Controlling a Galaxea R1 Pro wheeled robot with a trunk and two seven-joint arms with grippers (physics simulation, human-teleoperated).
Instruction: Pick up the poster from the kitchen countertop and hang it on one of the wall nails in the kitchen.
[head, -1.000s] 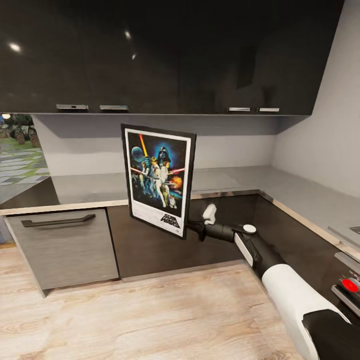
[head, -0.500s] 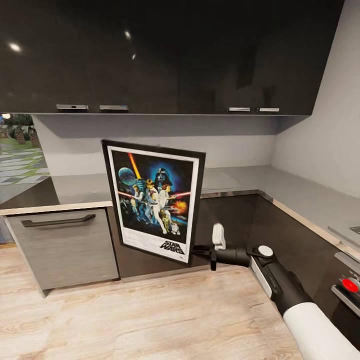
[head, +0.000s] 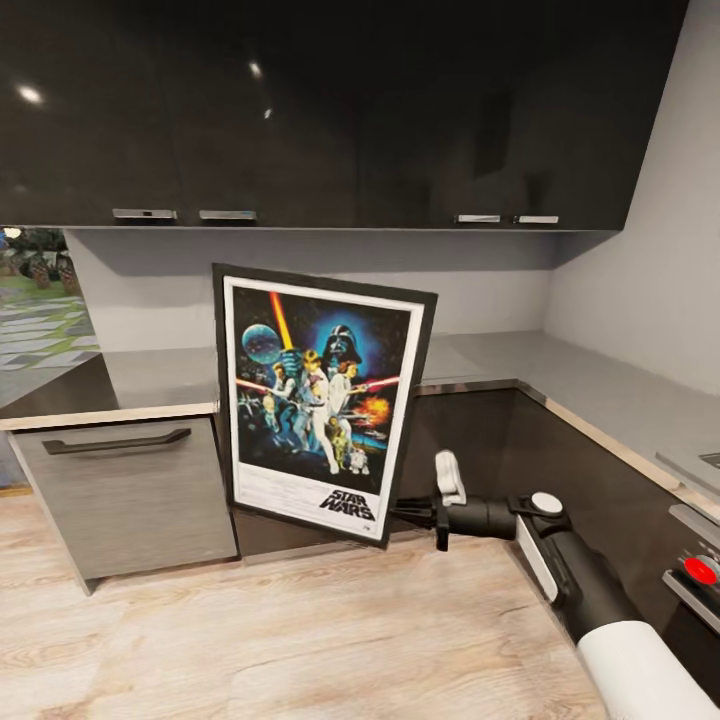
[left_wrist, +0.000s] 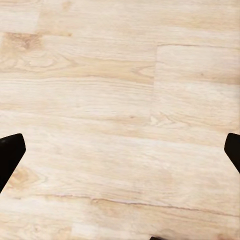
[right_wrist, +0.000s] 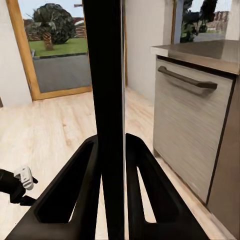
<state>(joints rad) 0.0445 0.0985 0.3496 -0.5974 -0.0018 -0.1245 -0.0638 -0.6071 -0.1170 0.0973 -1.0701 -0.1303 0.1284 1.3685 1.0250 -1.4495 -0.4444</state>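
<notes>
My right pincer (head: 403, 513) is clamped on the poster (head: 318, 397) at its lower right edge, fingers (right_wrist: 82, 185) pressed to both faces, holding it upright w/ a slight tilt, off the kitchen countertop (head: 480, 357) and in front of the lower cabinets (head: 125, 490). Open wood floor (head: 330, 630) below and to the left; black upper cabinets (head: 330, 110) overhang just above the poster's top edge. Left pincer (left_wrist: 120, 150) hangs spread wide over bare floor, holding nothing.

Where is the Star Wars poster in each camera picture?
Head view: the poster stands near the middle, tilted, held at its lower right corner by the right gripper.
Left wrist view: wooden floor between the open fingertips; no poster here.
Right wrist view: the poster is edge-on, a dark vertical strip clamped between the fingers.
Shared landmark: the grey drawer with the dark handle.
</notes>
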